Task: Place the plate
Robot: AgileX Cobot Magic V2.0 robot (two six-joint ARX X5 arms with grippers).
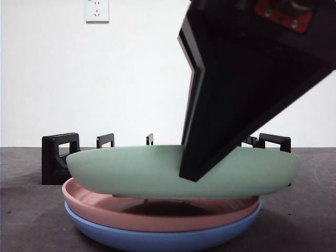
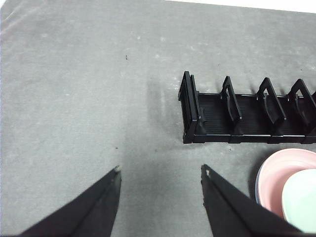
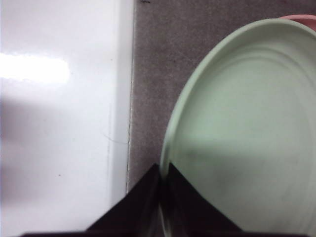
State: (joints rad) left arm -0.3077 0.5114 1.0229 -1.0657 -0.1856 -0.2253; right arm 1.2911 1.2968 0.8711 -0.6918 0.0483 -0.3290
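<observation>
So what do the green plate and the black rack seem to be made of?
Green plate: probably matte plastic or melamine, judging by its even pastel colour and soft sheen; the right tool grips its rim. Black rack: likely moulded plastic, uniformly black with thin ribbed dividers.

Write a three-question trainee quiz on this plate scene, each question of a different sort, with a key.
1. True or false: the left hand holds the green plate.
2. Which plate lies at the bottom of the stack? A pink, B blue, C green.
3. Fill in: behind the plates stands a black ____.

Key:
1. False; the right hand grips its rim, while the left is open over the table.
2. B, the blue plate, under the pink plate.
3. Rack.
</observation>
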